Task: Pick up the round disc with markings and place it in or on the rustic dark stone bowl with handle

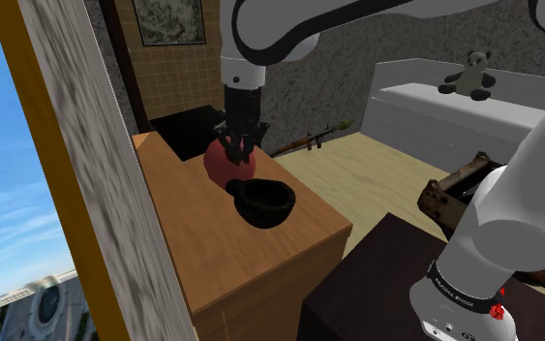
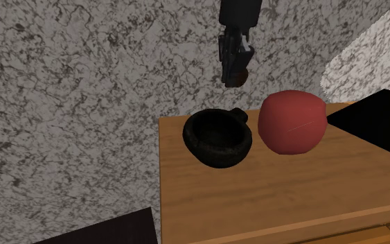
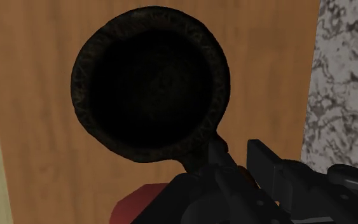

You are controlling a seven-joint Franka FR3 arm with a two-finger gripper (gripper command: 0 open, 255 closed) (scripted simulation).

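My black gripper hangs in the air over the wooden table, shut on a small dark brownish disc that shows at the fingertips. In the second exterior view the gripper is well above the handle side of the dark stone bowl. The bowl stands upright and empty on the table, its short handle toward a red rounded thing. In the wrist view the bowl's rim lies just beyond the gripper. No markings on the disc can be made out.
The red rounded thing sits on the table beside the bowl, below and behind the gripper. A marbled wall runs along the table's far side. A bed with a panda toy and a dark cabinet stand off the table.
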